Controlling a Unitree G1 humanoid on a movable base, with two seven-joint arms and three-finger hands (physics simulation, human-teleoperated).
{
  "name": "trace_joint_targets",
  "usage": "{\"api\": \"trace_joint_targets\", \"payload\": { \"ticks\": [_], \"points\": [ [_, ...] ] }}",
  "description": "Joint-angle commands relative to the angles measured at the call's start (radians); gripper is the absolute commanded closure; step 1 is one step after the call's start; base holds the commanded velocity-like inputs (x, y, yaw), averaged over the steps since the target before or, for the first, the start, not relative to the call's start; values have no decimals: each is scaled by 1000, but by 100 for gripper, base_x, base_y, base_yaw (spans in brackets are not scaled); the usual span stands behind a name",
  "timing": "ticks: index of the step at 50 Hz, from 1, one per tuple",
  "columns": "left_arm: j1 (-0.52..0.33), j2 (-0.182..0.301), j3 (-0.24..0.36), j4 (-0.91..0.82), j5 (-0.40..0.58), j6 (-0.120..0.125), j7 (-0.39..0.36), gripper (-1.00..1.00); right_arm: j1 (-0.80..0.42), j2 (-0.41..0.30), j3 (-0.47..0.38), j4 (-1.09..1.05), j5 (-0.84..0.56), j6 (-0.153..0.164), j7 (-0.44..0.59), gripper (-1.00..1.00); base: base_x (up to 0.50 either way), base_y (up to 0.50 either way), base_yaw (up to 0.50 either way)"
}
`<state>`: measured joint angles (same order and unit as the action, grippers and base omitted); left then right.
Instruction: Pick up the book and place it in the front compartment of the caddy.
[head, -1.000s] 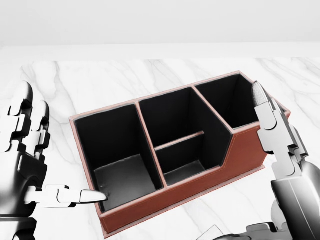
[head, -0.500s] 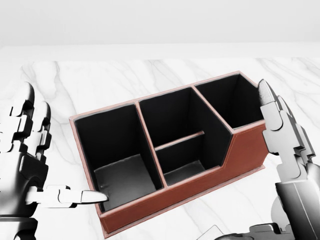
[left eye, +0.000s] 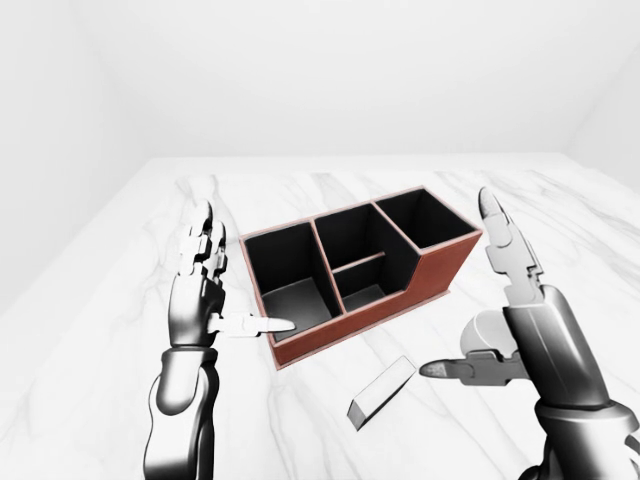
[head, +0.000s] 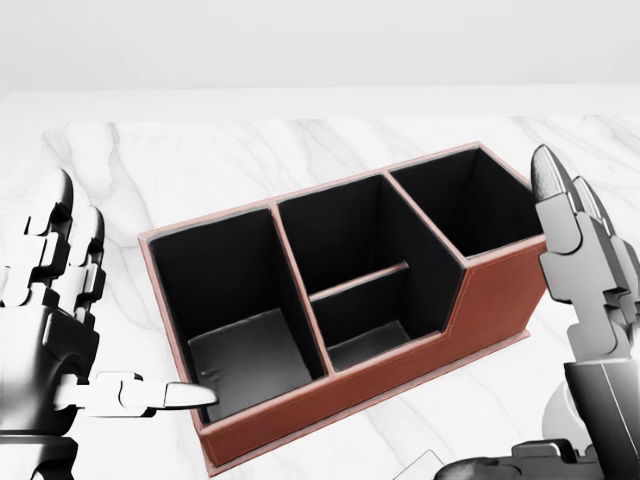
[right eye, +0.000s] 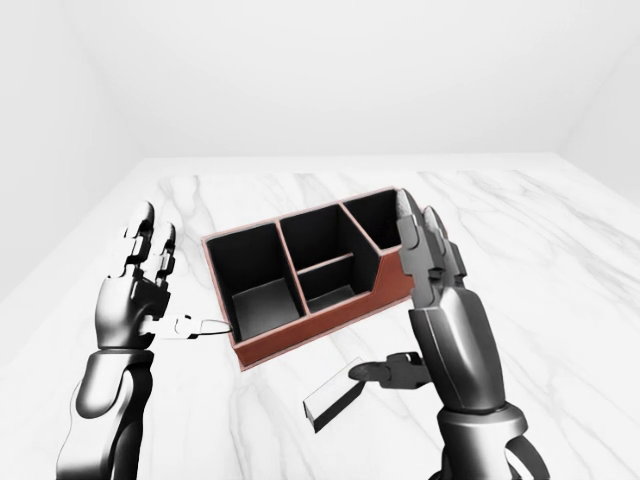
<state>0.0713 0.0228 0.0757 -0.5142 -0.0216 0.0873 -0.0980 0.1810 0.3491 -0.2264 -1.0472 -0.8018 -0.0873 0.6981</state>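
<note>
Two hands are seen raised over a marble table (left eye: 120, 300), neither holding anything. Largest to smallest:

Table: white, grey-veined, filling the lower part of all views.

Caddy (left eye: 440, 268): red-brown outside, black inside, set at an angle on the table, between the two hands. Four compartments are seen in the head view: one large at the left end, one at the upper right end, and a middle section split by a low divider into two. All are seen empty. The wall steps down toward the lower-left part.

Right hand (left eye: 495, 310): released, fingers (head: 565, 225) extended upward and spread, thumb stuck out sideways to the view's left. In the head view the fingers are seen overlapping the caddy's right end; contact cannot be told. In the right-eye view that end is overlapped by the fingers.

Left hand (left eye: 200, 290): released, fingers (left eye: 203, 235) pointing up, thumb pointing right toward the caddy's lower-left corner. In the head view the thumb tip is seen at the corner's rim; touching or just short cannot be told.

Book (left eye: 382, 391): small, pale grey, flat on the table, below the caddy in the left-eye view. It is located just left of the right thumb tip, apart from it, and well right of the left thumb. Not gripped.
</note>
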Motion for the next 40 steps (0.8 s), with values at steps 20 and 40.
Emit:
{"api": "trace_joint_targets", "payload": {
  "ticks": [20, 40],
  "points": [
    [-2, 0, -3, 11, 5, 0, 0, -100, -14, 0, -46, 0, 16, 0, 0, -100, 0, 0, 0],
    [3, 0, -4, 3, 7, 0, -2, -100, -3, 0, -74, 0, 47, 0, 0, -100, 0, 0, 0]
  ]
}}
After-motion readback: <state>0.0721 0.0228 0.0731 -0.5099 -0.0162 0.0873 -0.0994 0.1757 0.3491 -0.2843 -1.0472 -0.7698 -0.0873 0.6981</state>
